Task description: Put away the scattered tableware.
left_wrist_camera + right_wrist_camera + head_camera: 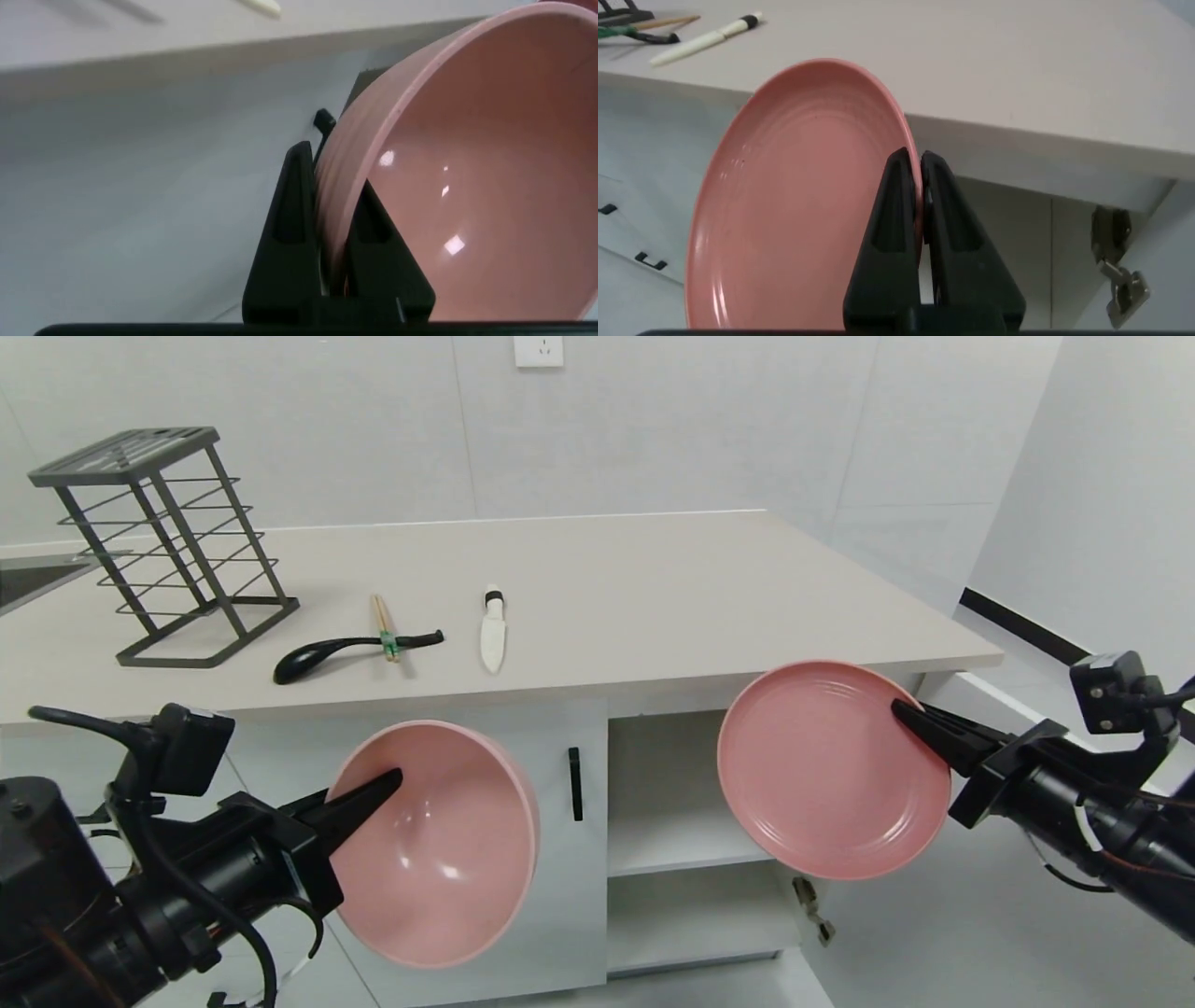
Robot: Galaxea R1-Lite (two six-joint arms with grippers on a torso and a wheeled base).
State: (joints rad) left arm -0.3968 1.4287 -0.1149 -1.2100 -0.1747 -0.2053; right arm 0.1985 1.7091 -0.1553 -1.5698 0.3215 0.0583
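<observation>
Left gripper (373, 793) is clamped on the rim of the pink bowl (448, 859), one finger inside and one outside. The bowl hangs on edge in front of the closed cabinet door (560, 821), below the counter (653, 597). Right gripper (910, 714) is pinched on the rim of the pink plate (822, 775), also on edge, in front of the open shelf (672, 845). Both look like glossy plastic. My read is light and stiff but slick, so a rim-only pinch may let them swivel; I'd move slowly and set each down flat before letting go. On the counter near the wire rack (168, 541) lie the black spoon (317, 653), the chopsticks (384, 627) across its handle, and the white knife (492, 633) just beside. All are thin and low, so I'd grab them mid-handle.
</observation>
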